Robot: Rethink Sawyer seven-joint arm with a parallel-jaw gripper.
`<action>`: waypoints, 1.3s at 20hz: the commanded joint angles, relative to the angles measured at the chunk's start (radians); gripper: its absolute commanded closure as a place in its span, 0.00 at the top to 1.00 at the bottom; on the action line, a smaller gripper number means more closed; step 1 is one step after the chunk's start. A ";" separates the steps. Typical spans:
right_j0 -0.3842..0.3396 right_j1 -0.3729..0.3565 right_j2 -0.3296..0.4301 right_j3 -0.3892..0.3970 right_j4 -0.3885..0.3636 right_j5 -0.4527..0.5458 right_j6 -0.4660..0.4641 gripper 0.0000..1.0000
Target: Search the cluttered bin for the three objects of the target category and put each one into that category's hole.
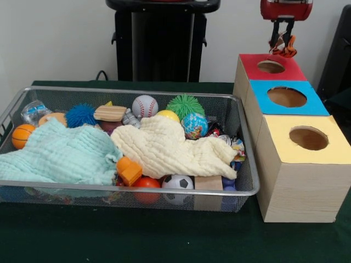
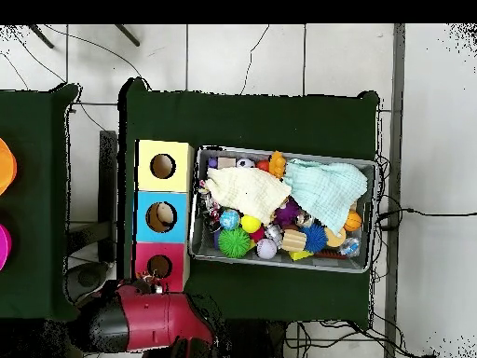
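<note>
— Green-covered worktop (image 1: 164,241), pale wall behind. Anything on it?

— Wide silver wire-mesh bin (image 1: 131,193) at the left in the front view, heaped with toys. Pale yellow cloth (image 1: 170,147) draped across the middle, mint cloth (image 1: 55,156) over the left part. Around them: baseball (image 1: 145,106), green spiky ball (image 1: 185,105), blue spiky ball (image 1: 81,115), globe ball (image 1: 194,125), small basketball (image 1: 22,135), soccer ball (image 1: 177,183), wooden block (image 1: 209,183).

— And beside the bin?

— Three wooden boxes in a row just to the right, each with a round hole on top: yellow-topped box (image 1: 304,164) nearest the camera, blue-topped box (image 1: 286,98) in the middle, red-topped box (image 1: 270,67) farthest back.

— Where's the arm?

— Red gripper (image 1: 283,39) hanging above the red-topped box. Fingers closed on a small orange and pale toy (image 1: 284,46), held over that box's hole. Seen from overhead, red arm (image 2: 149,322) reaching in from the bottom edge toward the same red box.
</note>
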 commanded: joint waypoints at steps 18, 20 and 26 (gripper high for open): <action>-0.118 -0.070 0.008 -0.025 -0.033 0.135 0.095 0.00; -0.114 -0.044 0.007 -0.038 -0.040 0.111 0.105 0.00; -0.069 0.013 -0.001 -0.021 -0.035 0.009 0.160 0.00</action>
